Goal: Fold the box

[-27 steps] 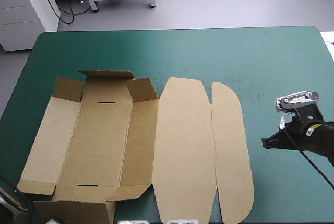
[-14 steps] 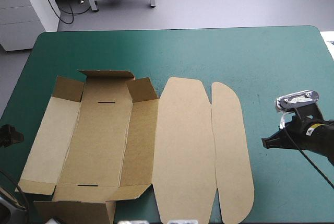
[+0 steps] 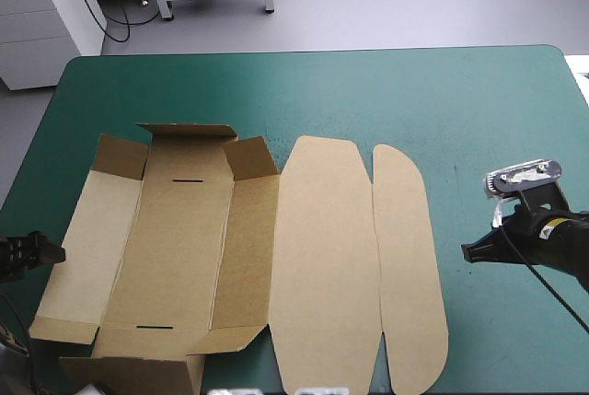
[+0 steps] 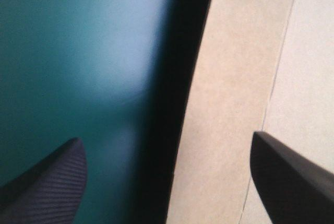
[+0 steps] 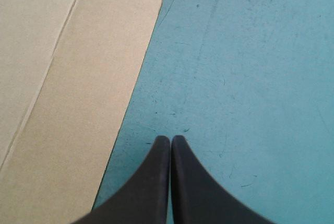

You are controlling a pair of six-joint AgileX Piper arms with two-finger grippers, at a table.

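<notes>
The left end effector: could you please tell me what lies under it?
Under the open left end effector lie the brown box's outer edge and bare teal-green cover beside it. Anything beneath the board is hidden.

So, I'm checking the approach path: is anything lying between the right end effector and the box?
No. Only bare teal-green cover lies between the shut right end effector and the rounded outer edge of the box. This shows in the right wrist and high views.

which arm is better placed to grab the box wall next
Left: the black-finned left gripper, open, straddles the left edge of the brown cardboard box. The right gripper is shut over bare teal-green cover beside the lid flap.
</notes>
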